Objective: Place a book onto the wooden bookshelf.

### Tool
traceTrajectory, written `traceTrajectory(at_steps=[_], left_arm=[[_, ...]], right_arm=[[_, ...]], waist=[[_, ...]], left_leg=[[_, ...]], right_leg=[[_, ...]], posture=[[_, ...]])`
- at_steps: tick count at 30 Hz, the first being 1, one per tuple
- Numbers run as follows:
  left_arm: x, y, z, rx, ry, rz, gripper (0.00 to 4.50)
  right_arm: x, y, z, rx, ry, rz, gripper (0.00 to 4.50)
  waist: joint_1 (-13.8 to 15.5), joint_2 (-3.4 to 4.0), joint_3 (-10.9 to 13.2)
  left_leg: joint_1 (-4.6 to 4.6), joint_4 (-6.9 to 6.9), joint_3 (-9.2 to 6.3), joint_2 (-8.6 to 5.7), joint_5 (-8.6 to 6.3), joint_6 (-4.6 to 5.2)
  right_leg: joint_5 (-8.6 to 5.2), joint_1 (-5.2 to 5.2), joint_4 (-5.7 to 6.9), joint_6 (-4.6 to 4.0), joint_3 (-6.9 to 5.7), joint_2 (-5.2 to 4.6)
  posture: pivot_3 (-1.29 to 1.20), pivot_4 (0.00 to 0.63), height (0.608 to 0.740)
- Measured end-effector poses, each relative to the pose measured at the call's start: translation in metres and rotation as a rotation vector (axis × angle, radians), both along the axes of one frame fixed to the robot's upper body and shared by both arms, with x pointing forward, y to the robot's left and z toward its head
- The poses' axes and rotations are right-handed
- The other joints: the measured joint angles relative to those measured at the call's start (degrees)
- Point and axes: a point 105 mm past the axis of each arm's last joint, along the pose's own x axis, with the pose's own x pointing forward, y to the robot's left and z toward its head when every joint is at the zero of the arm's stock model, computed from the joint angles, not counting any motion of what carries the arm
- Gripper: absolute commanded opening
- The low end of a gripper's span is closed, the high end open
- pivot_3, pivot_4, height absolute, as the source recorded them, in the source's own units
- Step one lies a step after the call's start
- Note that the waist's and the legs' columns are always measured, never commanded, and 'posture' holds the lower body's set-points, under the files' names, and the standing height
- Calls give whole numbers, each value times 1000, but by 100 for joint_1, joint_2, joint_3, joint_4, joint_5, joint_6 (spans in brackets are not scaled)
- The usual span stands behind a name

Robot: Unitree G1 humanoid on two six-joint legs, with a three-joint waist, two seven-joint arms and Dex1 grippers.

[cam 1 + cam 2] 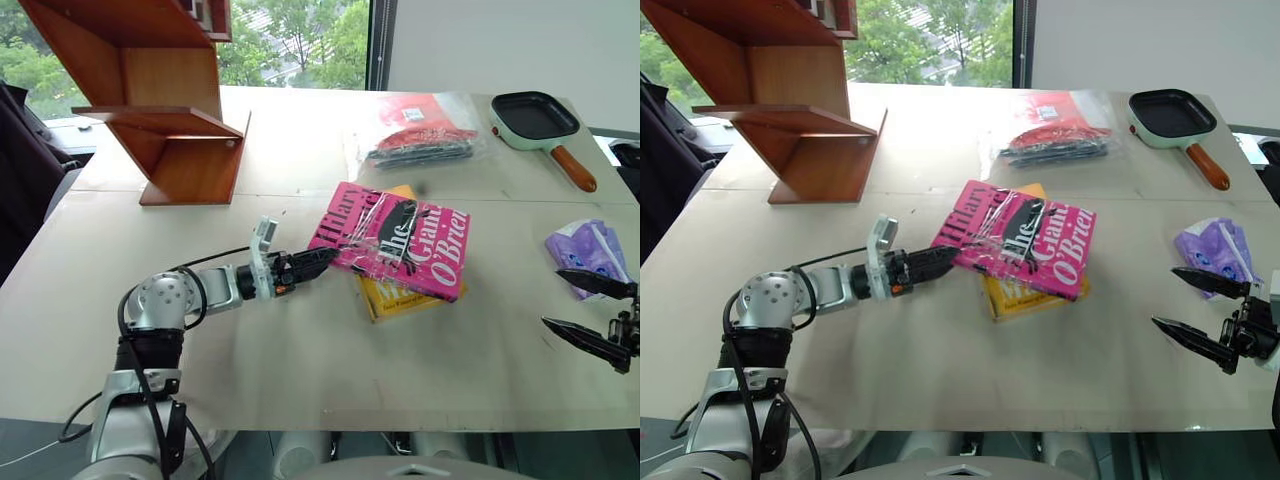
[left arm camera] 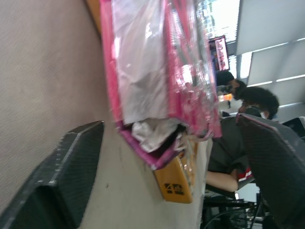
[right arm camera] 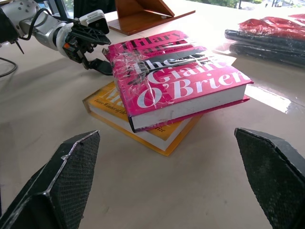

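The pink book (image 1: 400, 238), wrapped in glossy plastic, lies flat on a yellow book (image 1: 395, 295) in the middle of the table. My left gripper (image 1: 325, 262) points level at the pink book's near-left corner. It is open, with one finger on each side of that corner (image 2: 152, 143) and a gap between fingers and book. My right gripper (image 1: 590, 315) hangs open and empty near the table's right edge, well apart from the books. The wooden bookshelf (image 1: 160, 100) stands at the far left of the table.
A red packet in a clear bag (image 1: 425, 130) lies behind the books. A green frying pan (image 1: 535, 118) sits at the far right. A purple bag (image 1: 590, 250) rests just beyond my right gripper. A seated person (image 2: 248, 124) appears past the table.
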Motion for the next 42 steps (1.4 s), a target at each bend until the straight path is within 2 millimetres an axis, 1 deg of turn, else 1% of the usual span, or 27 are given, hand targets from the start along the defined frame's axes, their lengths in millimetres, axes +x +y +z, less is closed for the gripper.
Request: traceTrajectory(at_steps=[2, 3, 5, 7, 8, 9, 10, 11, 12, 14, 17, 19, 20, 21, 22, 23, 24, 25, 27, 28, 31, 33, 34, 37, 41, 42], left_arm=[[0, 7, 1, -11, -5, 30, 4453], [-5, 14, 1, -33, -11, 56, 4453], [-17, 18, 4, -82, -33, 63, 4453], [-29, 20, 14, -115, -99, 57, 4453], [-37, 21, 21, -102, -164, 44, 4453], [-48, 20, 33, -68, -264, 6, 4453], [-52, 19, 41, -53, -325, -17, 4453], [-59, 21, 54, 13, -445, -42, 4453], [-61, 24, 61, 109, -539, -56, 4453], [-60, 30, 76, 217, -663, -60, 4453], [-60, 35, 97, 355, -841, -79, 4453], [-65, 42, 110, 489, -947, -120, 4500], [-68, 44, 117, 530, -991, -133, 4500], [-72, 44, 125, 562, -1029, -148, 4500], [-76, 45, 129, 586, -1050, -163, 4500], [-78, 45, 130, 599, -1056, -174, 4500], [-82, 45, 132, 614, -1060, -183, 4500], [-82, 45, 133, 616, -1063, -185, 4500], [-85, 47, 133, 635, -1056, -190, 4500], [-88, 49, 132, 649, -1042, -196, 4500], [-95, 55, 125, 669, -995, -220, 4500], [-102, 61, 118, 669, -941, -235, 4500], [-105, 63, 115, 668, -922, -243, 4500], [-109, 61, 112, 669, -912, -263, 4500], [-111, 57, 113, 663, -920, -275, 4500], [-111, 57, 113, 661, -920, -274, 4500]], right_arm=[[1, -1, 0, 2, -4, -2, 4500], [3, -3, 1, 3, -11, -6, 4500], [6, -6, 0, 2, -13, -18, 4500], [15, -5, 2, -9, -27, -29, 4500], [21, -4, 3, -21, -39, -43, 4500], [28, -6, 3, -38, -47, -77, 4500], [31, -8, 3, -46, -48, -96, 4500], [38, -8, 1, -70, -45, -121, 4500], [44, -8, -2, -108, -33, -137, 4500], [53, -10, -5, -157, -17, -162, 4500], [67, -2, -8, -180, 43, -142, 4500], [88, 5, -6, -220, 43, -152, 3962], [98, 7, -3, -243, 25, -166, 3665], [108, 10, 2, -248, 0, -180, 3259], [120, 15, 8, -239, -24, -181, 2675], [127, 19, 11, -236, -38, -178, 2184], [141, 28, 16, -227, -48, -164, 1551], [143, 29, 17, -229, -51, -161, 1299], [157, 39, 17, -221, -35, -142, 431], [168, 47, 15, -218, -14, -128, 21], [190, 54, 12, -234, 17, -135, 21], [204, 54, 11, -259, 21, -162, 21], [207, 55, 12, -267, 19, -157, 21], [208, 62, 8, -299, 46, -96, 21], [200, 66, 0, -312, 96, -8, 21], [195, 67, -1, -312, 114, 30, 21]], waist=[[-5, 0, 0], [-25, 1, 0], [-36, 0, 0], [-16, 0, 1], [-23, -1, 1], [-26, -3, 2], [-10, -1, 1], [7, 5, -3], [15, 10, -5], [29, 18, -8], [-7, 18, -9], [-69, 9, -4], [-99, 13, -4], [-109, 15, -4], [-120, 14, -4], [-125, 16, -3], [-137, 15, -2], [-130, 16, -1], [-131, 18, 0], [-149, 20, 1], [-171, 25, 7], [-165, 30, 13], [-156, 29, 15], [-154, 29, 16], [-165, 29, 16], [-171, 29, 16]], left_leg=[[-4, -1, 0, 0, 0, 0], [-5, -2, 3, 0, 0, 0], [-8, -4, 3, 1, 0, -1], [-11, -4, 2, 1, 0, -1], [-12, -4, 2, 1, -1, -1], [-10, -10, 2, 0, -1, -3], [-9, -12, 3, 0, -1, -3], [-7, -13, 2, -1, -1, -3], [-5, -15, 3, -2, -1, -4], [-5, -20, 5, -4, 0, -3], [-8, -22, 7, -4, 0, -1], [-11, -27, 10, -4, 0, -1], [-9, -32, 14, -5, 0, 0], [-9, -39, 14, -5, 0, 0], [-7, -53, 14, -5, 0, 0], [-7, -64, 13, -5, 1, -1], [-11, -68, 12, -5, 1, -1], [-14, -72, 10, -5, 1, -1], [-16, -77, 11, -4, 1, -2], [-20, -77, 12, -4, 1, -2], [-26, -79, 14, -5, 1, -1], [-31, -85, 12, -5, 1, -1], [-37, -86, 10, -4, 2, -2], [-42, -85, 10, -4, 2, -3], [-38, -84, 10, -4, 2, -3], [-36, -84, 10, -3, 3, -4]], right_leg=[[0, -6, -1, 0, 0, -2], [0, -10, -2, 0, 3, -5], [-1, -14, -7, -1, 5, -10], [-1, -18, -7, -1, 1, -15], [0, -21, -6, -1, 2, -17], [-1, -21, -5, -3, 1, -19], [-2, -21, -5, -6, 1, -20], [-11, -20, -4, -23, -2, -22], [-12, -19, -3, -26, -3, -22], [-12, -19, -5, -30, -2, -24], [-12, -20, -10, -29, -1, -21], [-11, -29, -13, -29, 5, -15], [-11, -30, -15, -29, 6, -16], [-10, -30, -18, -26, 5, -16], [-3, -31, -26, -15, 4, -15], [0, -32, -34, -9, 2, -13], [0, -36, -39, -8, -1, -8], [0, -37, -43, -8, -4, -8], [-1, -37, -53, -7, -8, -7], [0, -37, -60, -7, -7, -5], [1, -36, -78, -5, -7, -1], [0, -37, -86, -4, -14, 1], [0, -44, -87, -4, -17, 1], [0, -48, -87, -4, -17, 0], [1, -46, -81, -3, -17, -2], [1, -46, -78, -3, -16, -2]], posture=[[0, 150, 740], [0, 150, 740], [0, 150, 740], [0, 150, 740], [0, 150, 740], [0, 150, 740], [0, 150, 740], [0, 150, 740], [0, 150, 740], [0, 150, 740], [0, 150, 740], [0, 150, 740], [0, 150, 740], [0, 150, 740], [0, 150, 740], [0, 150, 740], [0, 150, 740], [0, 150, 740], [0, 150, 740], [0, 150, 740], [0, 150, 740], [0, 150, 740], [0, 150, 740], [0, 150, 740], [0, 150, 740], [0, 150, 740]])
